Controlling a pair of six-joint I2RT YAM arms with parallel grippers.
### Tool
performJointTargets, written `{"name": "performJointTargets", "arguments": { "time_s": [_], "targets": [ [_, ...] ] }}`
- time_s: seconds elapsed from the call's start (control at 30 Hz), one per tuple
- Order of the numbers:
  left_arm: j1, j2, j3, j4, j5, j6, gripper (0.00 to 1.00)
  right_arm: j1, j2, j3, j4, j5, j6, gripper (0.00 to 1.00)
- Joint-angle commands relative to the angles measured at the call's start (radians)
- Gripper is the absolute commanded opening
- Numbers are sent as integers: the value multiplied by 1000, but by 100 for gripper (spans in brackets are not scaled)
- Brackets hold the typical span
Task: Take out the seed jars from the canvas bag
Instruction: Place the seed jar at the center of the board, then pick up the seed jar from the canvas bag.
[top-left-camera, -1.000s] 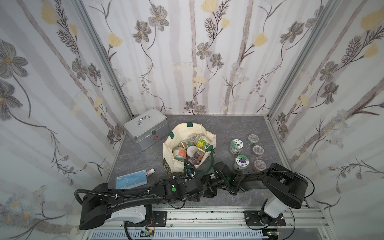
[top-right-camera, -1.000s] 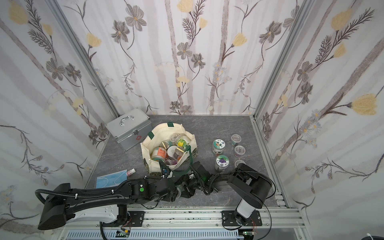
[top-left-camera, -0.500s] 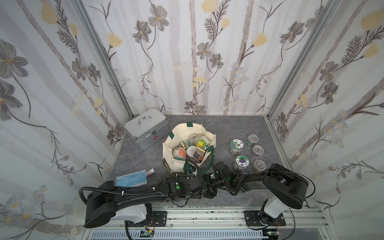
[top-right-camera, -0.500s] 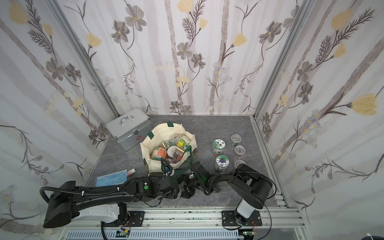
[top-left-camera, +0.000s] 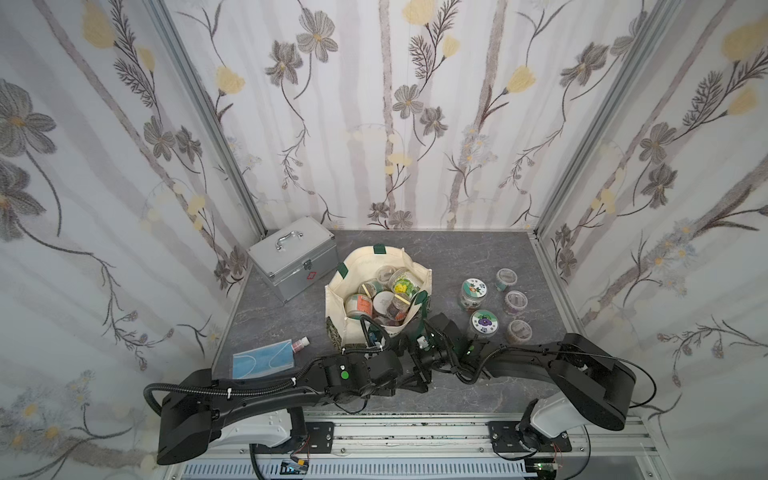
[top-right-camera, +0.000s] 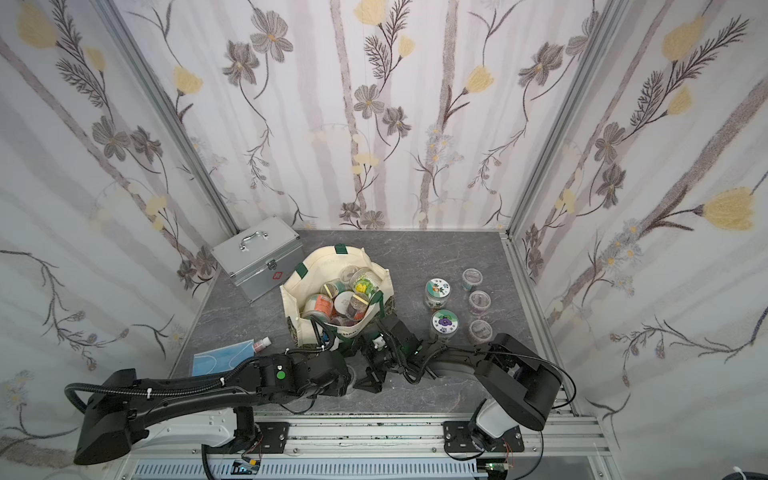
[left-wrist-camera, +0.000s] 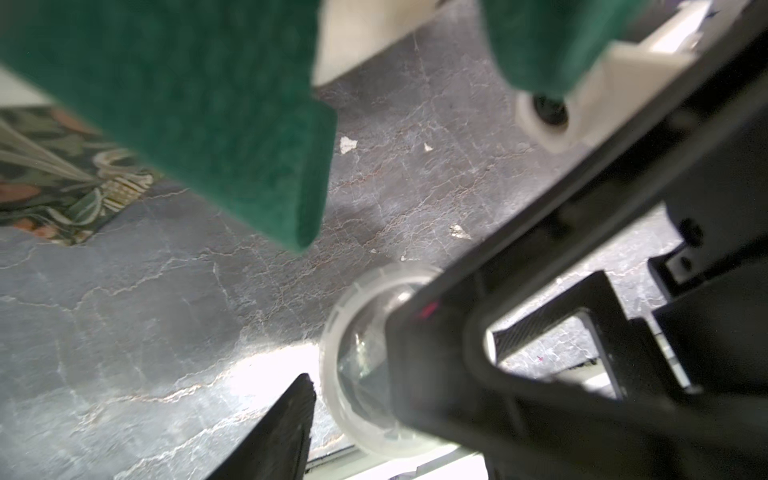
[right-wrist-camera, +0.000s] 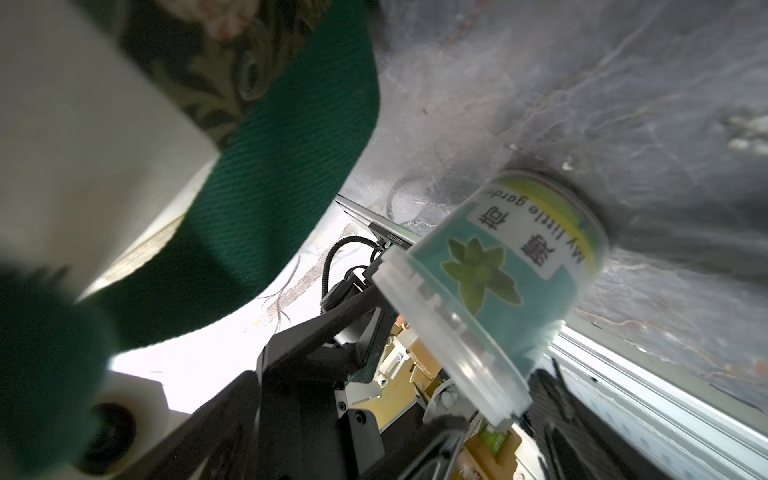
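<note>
Black arms, green indicator dots, white bases, corrugated cables.

Canvas bag matt cloth; case brushed metal; seed jars clear plastic.

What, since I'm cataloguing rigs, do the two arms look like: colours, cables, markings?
Both are black, with boxy angular links on white bases. The left arm carries a ribbed black hose fastened with white ties and a round green dot. The right arm has thin black cables looping beside it. Each wrist bears a white camera housing.
</note>
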Motion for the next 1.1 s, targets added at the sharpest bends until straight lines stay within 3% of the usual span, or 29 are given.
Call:
{"name": "performJointTargets", "arguments": {
  "time_s": [0.0,0.17,0.33,0.5,0.67,0.83,1.07],
  "targets": [
    [-8,-46,40,-45,-19,-17,68,2,-75,79,-328,123,-264,100],
    [-43,-135,122,-164,-48,-19,74,2,-232,112,-611,298,-468,100],
    [-46,-199,202,-271,-71,10,80,0,-359,162,-758,416,-591,100],
    [-13,-213,348,-390,-145,116,90,-26,-442,269,-844,524,-708,100],
    [139,-160,503,-450,-121,300,100,-131,-464,411,-857,531,-834,100],
    [352,-94,604,-429,-35,451,100,-214,-449,556,-776,513,-1040,100],
    [639,52,687,-381,127,558,100,-223,-249,789,-695,469,-1167,100]
  ]
}}
